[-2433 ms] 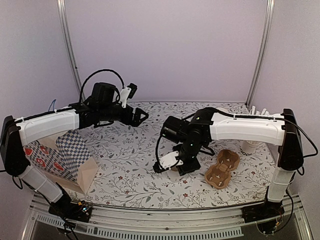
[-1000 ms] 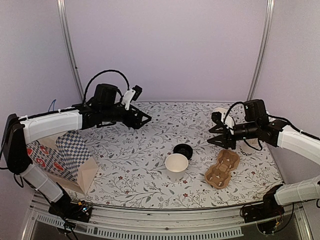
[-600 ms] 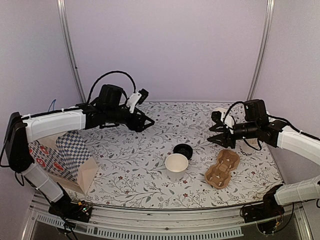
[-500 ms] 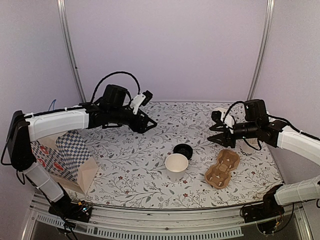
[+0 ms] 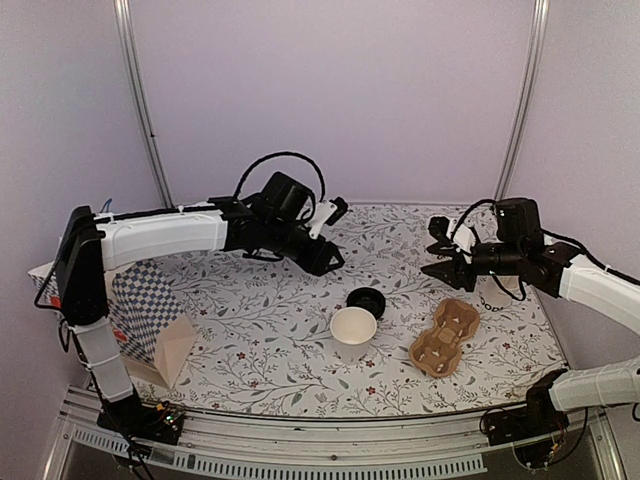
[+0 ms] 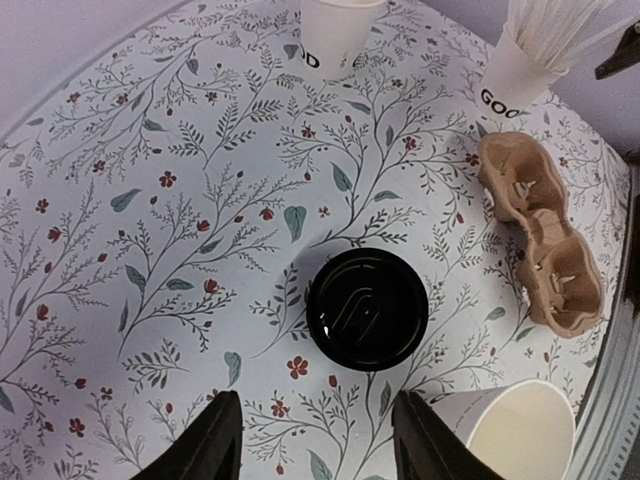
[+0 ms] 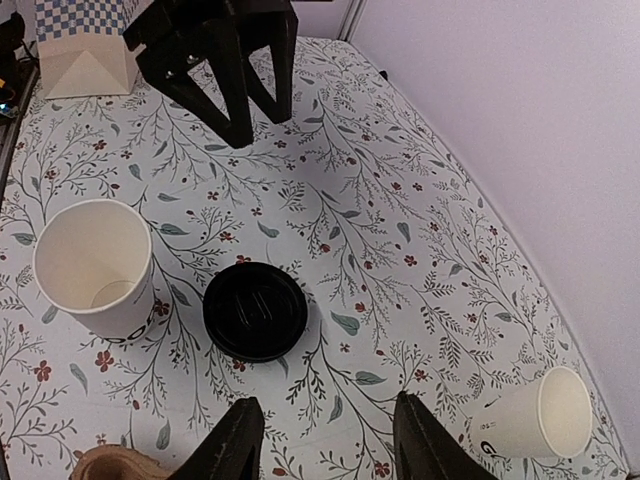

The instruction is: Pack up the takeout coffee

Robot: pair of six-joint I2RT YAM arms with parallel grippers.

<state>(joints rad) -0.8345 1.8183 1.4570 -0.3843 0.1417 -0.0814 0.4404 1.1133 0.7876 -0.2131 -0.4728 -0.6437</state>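
On the table [image 5: 260, 330], the carrier [image 5: 445, 337] waits near the open cup [image 5: 353, 330], whose black lid [image 6: 367, 310] lies just beside it. Lidding looks first: my left gripper [image 6: 318, 435], spread and empty, moves toward the lid and must drop squarely. My right gripper [image 7: 325, 440] is spread too. The stick cup [image 6: 515, 75] reads "GOO".
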